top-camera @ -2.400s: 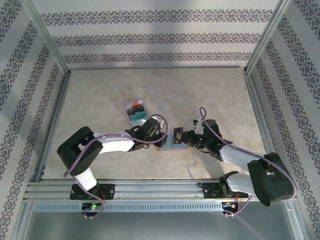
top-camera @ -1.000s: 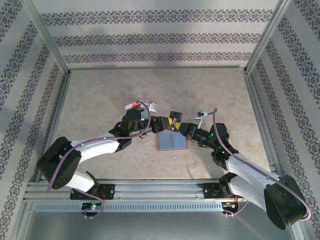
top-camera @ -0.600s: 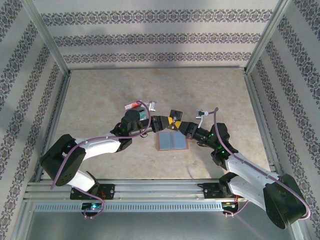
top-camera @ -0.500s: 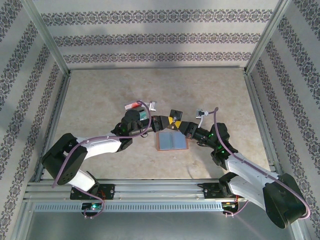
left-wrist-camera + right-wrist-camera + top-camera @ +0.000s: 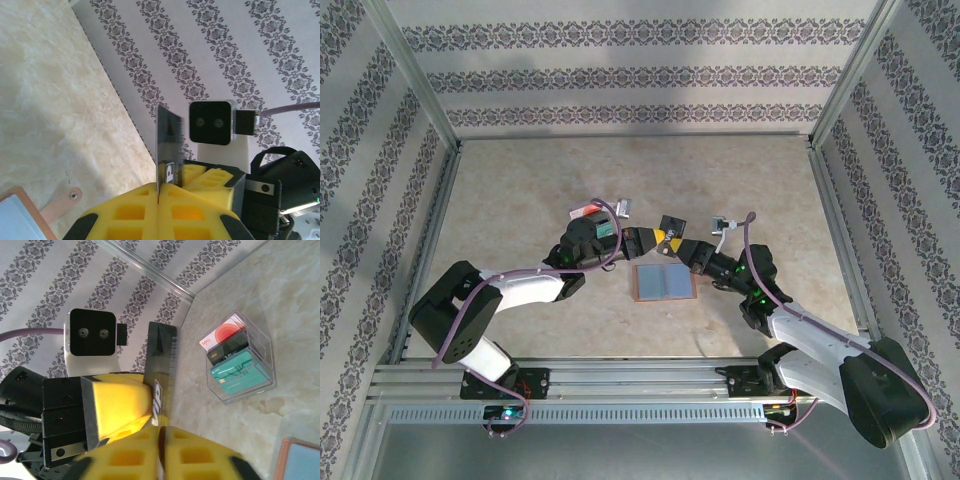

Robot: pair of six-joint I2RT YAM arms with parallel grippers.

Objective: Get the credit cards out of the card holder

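Note:
A dark credit card (image 5: 670,224) hangs edge-up above the table between both grippers. My left gripper (image 5: 658,236) is shut on its lower edge (image 5: 167,145), pads pressed together (image 5: 159,192). My right gripper (image 5: 677,243) meets it from the other side; its pads (image 5: 161,432) stand parted by a narrow slit with the same card (image 5: 161,355) rising from it. The card holder (image 5: 664,282) lies open and flat below, brown rim and grey-blue lining up. More credit cards, red-white (image 5: 225,335), dark (image 5: 227,347) and teal (image 5: 240,374), sit in a clear box.
The clear box (image 5: 593,214) stands left of the grippers, partly behind the left arm. The holder's snap strap (image 5: 60,202) lies on the beige table. Patterned walls and metal rails (image 5: 430,230) enclose the table on three sides.
The left gripper has closed onto the dark card that the right gripper held up. The right gripper's pads have parted slightly. Both arms have shifted a little toward the back.

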